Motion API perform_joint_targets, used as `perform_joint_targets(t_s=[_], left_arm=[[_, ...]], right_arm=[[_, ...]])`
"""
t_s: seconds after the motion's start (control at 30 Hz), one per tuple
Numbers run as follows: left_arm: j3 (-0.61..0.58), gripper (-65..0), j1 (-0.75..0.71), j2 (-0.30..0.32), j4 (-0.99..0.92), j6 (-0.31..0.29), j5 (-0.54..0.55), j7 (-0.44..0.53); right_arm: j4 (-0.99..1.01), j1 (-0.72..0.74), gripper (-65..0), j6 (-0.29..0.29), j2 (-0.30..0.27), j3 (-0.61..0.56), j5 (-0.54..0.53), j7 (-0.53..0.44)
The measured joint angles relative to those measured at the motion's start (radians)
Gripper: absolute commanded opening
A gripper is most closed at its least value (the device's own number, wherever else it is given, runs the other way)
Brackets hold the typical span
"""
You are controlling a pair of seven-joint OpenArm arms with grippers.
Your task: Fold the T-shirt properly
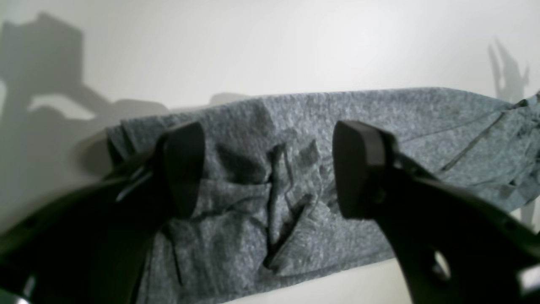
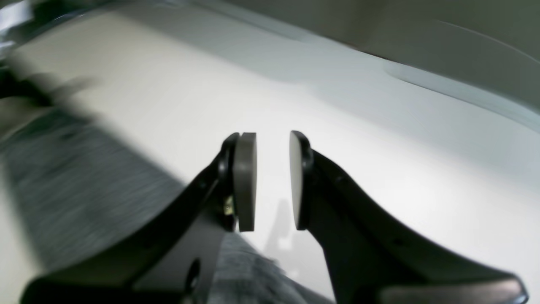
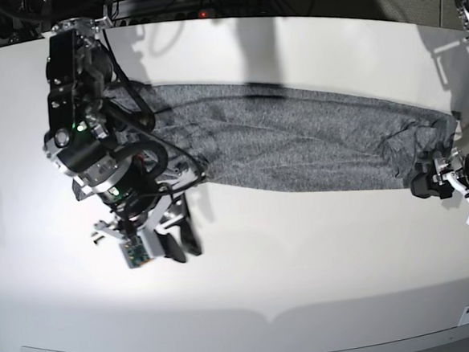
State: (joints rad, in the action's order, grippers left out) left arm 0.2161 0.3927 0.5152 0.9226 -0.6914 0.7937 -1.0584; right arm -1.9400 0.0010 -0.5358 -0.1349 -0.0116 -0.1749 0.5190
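Shirt (image 3: 297,143) lies as a long band across the table (image 3: 306,284), long axis left–right in base view; left gripper (image 1: 270,169), jaws wide and empty, straddles its bunched right end, while right gripper (image 2: 272,181), part-open and empty, hangs off the lower-left edge.

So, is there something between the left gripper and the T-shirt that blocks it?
Nothing visible does. The left gripper is open right at one end of the T-shirt, with only bunched grey cloth showing between its jaws.
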Motion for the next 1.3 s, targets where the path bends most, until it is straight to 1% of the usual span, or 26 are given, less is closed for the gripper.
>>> perform_joint_targets(t_s=[0.1,0.2,0.3,0.37,0.4,0.53,0.6,0.63,0.7,0.8,0.9,0.97,1.07,1.23,1.3], left_arm=[[0.000,-19.9,0.000,0.000,0.000,0.000,0.000,0.001],[0.000,-19.9,0.000,0.000,0.000,0.000,0.000,0.000],[0.000,-19.9,0.000,0.000,0.000,0.000,0.000,0.000],[0.000,-19.9,0.000,0.000,0.000,0.000,-0.006,0.000],[0.000,-19.9,0.001,-0.001,0.000,0.000,-0.038,0.007],[-0.001,-19.9,-0.003,0.000,0.000,0.000,-0.275,0.113],[-0.005,-19.9,-0.005,0.001,0.000,0.000,-0.362,0.159],[-0.021,-20.0,-0.005,0.005,0.000,0.000,-0.385,0.177],[-0.082,-19.9,-0.002,0.022,0.000,0.000,-0.385,0.201],[-0.227,-19.9,0.003,0.066,0.001,-0.001,-0.390,0.214],[-0.359,-19.9,0.000,0.109,0.002,-0.001,-0.434,0.252],[-0.393,-19.9,-0.002,0.138,0.002,-0.006,-0.416,0.274],[-0.392,-20.0,0.005,0.182,0.002,-0.011,-0.315,0.268],[-0.387,-20.0,0.065,0.243,-0.003,0.000,-0.112,0.169],[-0.387,-20.0,0.095,0.244,-0.037,-0.001,-0.084,0.109]], right_arm=[[0.018,-0.076,-50.9,0.000,0.047,-0.018,0.067,-0.061],[0.069,-0.153,-50.9,-0.011,0.078,-0.040,0.137,-0.082],[0.086,-0.196,-50.9,-0.007,0.075,-0.039,0.158,-0.100],[0.086,-0.192,-50.9,0.013,0.074,-0.034,0.173,-0.109],[0.086,-0.189,-50.9,0.033,0.073,-0.034,0.174,-0.118],[0.086,-0.191,-50.9,0.038,0.074,-0.034,0.174,-0.109],[0.086,-0.196,-50.9,0.038,0.074,-0.035,0.174,-0.110],[0.086,-0.198,-50.9,0.038,0.074,-0.035,0.179,-0.109],[0.086,-0.198,-50.9,0.038,0.074,-0.034,0.181,-0.098],[0.086,-0.198,-50.9,0.038,0.071,-0.034,0.180,-0.074],[0.086,-0.198,-50.9,0.038,0.064,-0.035,0.180,-0.065],[0.086,-0.198,-50.9,0.038,0.056,-0.035,0.180,-0.057],[0.086,-0.198,-50.9,0.039,0.055,-0.034,0.181,-0.041],[0.086,-0.198,-50.9,0.038,0.054,-0.034,0.180,-0.042],[0.086,-0.198,-50.9,0.038,0.054,-0.035,0.180,-0.040]])
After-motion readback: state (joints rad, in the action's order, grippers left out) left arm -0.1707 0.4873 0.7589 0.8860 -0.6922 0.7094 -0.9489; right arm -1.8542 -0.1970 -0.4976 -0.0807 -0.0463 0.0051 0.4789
